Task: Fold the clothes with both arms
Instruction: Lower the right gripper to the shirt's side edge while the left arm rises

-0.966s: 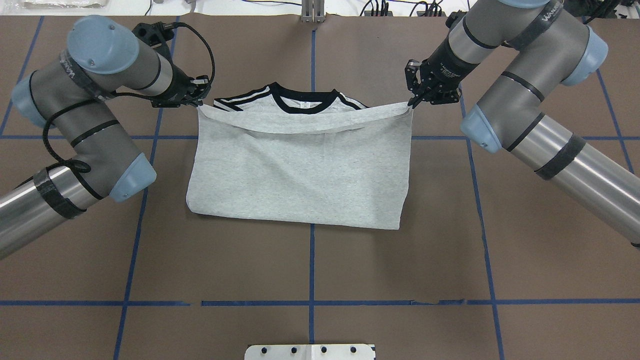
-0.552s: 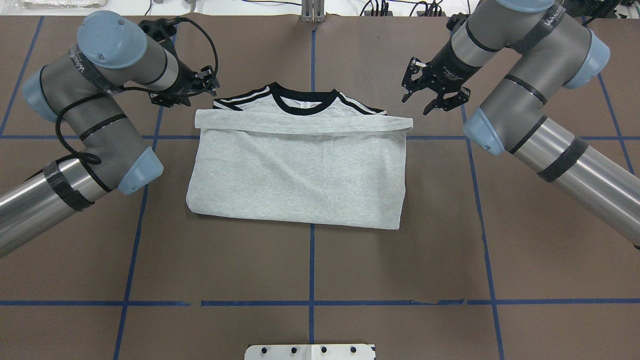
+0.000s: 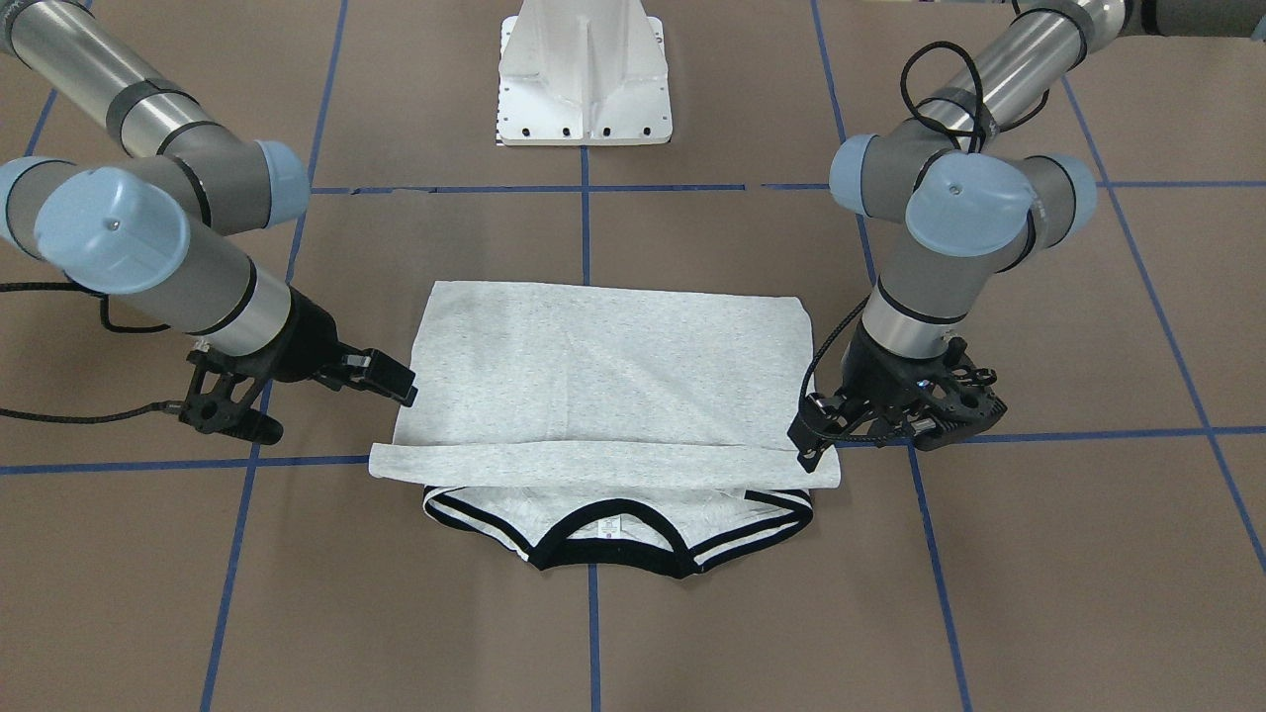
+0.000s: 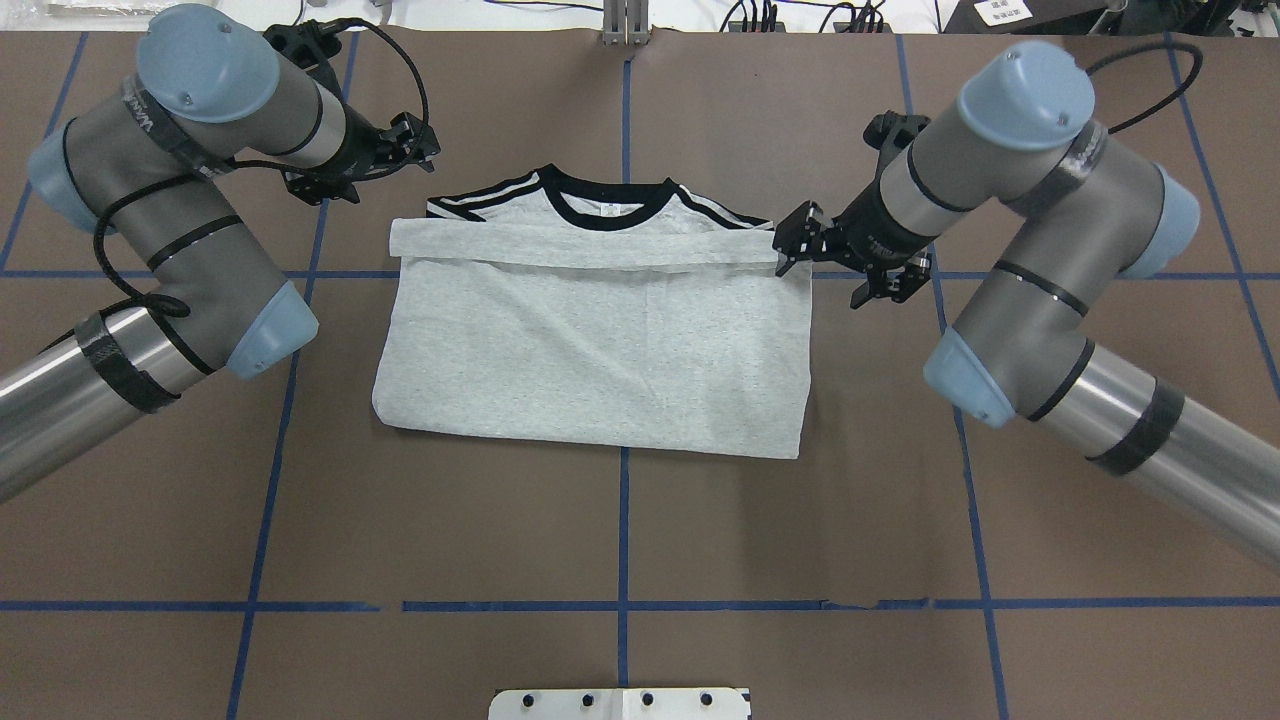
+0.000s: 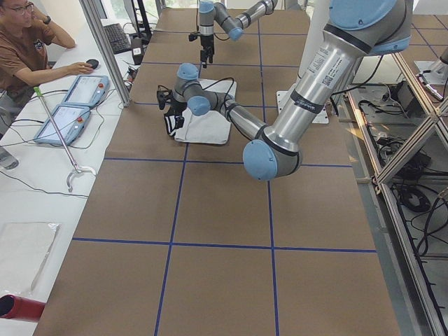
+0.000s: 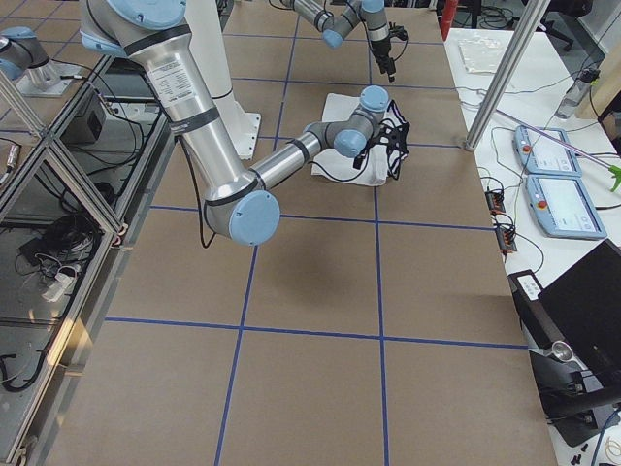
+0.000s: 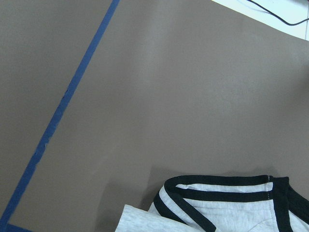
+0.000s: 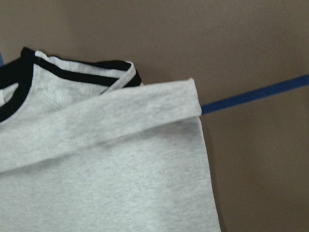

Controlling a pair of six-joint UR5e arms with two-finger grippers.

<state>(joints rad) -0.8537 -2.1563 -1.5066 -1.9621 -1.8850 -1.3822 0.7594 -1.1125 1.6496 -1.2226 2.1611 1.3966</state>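
Note:
The grey T-shirt (image 4: 600, 340) lies folded in half on the brown table. Its hem (image 4: 600, 245) rests flat just below the black collar (image 4: 605, 190). My left gripper (image 4: 362, 165) hovers open beyond the shirt's far left corner, holding nothing. My right gripper (image 4: 840, 262) is open beside the far right corner, one fingertip close to the hem's end, gripping nothing. From the front, the shirt (image 3: 603, 366) lies between the right gripper (image 3: 312, 400) and the left gripper (image 3: 885, 425). The left wrist view shows a striped sleeve (image 7: 217, 193). The right wrist view shows the hem (image 8: 120, 116). No fingers show in either.
The white pedestal base (image 4: 620, 703) stands at the table's near edge. Blue tape lines (image 4: 623, 520) cross the brown surface. Cables lie along the far edge (image 4: 800, 15). A person (image 5: 24, 49) sits at a side desk with two tablets (image 5: 70, 105).
Both grippers let go of the hem corners and opened, and the hem dropped flat. The right gripper then swung toward the robot beside the shirt's corner. The left drew slightly away.

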